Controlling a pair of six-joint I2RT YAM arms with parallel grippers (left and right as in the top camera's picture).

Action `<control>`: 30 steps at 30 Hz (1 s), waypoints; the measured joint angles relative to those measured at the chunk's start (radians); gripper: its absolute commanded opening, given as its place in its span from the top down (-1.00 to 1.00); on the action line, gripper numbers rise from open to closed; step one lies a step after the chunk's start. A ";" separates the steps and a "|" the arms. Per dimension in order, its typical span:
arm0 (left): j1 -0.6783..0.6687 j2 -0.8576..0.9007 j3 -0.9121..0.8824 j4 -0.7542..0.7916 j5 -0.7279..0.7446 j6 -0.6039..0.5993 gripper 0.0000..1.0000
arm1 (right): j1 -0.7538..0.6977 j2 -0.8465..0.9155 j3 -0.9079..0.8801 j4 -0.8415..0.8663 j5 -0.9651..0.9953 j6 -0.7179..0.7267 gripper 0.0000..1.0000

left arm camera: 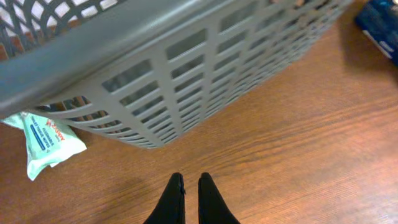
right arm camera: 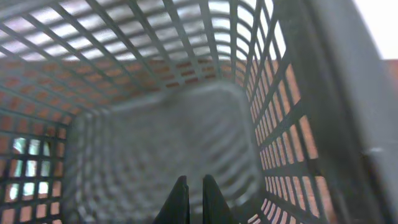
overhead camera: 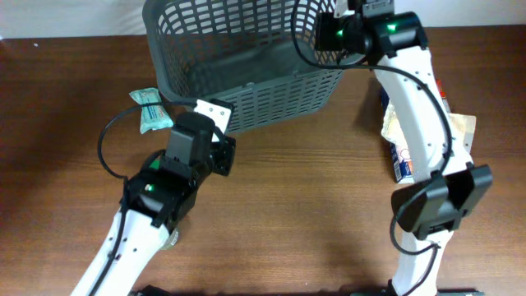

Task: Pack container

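Brown wooden table (overhead camera: 312, 189). The container (overhead camera: 271, 103) stands just ahead of the left gripper (left arm camera: 189, 193) — jaws pinched together, empty — and encloses the right gripper (right arm camera: 193, 199), likewise closed on nothing, presumably a drop-off position.

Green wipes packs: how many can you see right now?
1. The green wipes pack lies outside the container, by its left wall. More could be hidden under the right arm.

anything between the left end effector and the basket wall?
Nothing. In the left wrist view, only bare wooden table separates the shut left end effector from the basket's slotted wall. The pale green packet lies off to one side.
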 measured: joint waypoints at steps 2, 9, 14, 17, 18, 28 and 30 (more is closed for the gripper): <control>0.016 0.022 0.000 0.018 0.000 -0.003 0.96 | 0.000 0.009 0.000 -0.022 0.000 -0.002 0.92; 0.050 0.123 0.000 0.083 0.000 -0.003 0.96 | 0.000 0.011 0.025 -0.162 0.000 -0.025 0.93; 0.050 0.126 0.000 0.122 0.000 -0.003 0.96 | 0.001 0.011 0.084 -0.265 0.000 -0.041 0.92; 0.050 0.126 0.000 0.125 -0.005 -0.003 0.96 | 0.006 0.011 0.129 -0.317 0.001 -0.055 0.92; 0.050 0.126 0.000 0.126 -0.009 -0.003 0.96 | 0.010 0.011 0.138 -0.330 0.002 -0.060 0.92; 0.050 0.126 0.000 0.130 -0.020 -0.003 0.97 | 0.053 0.011 0.150 -0.420 0.012 -0.108 0.92; 0.050 0.126 0.000 0.130 -0.023 -0.003 0.96 | 0.053 0.011 0.150 -0.446 0.012 -0.110 0.92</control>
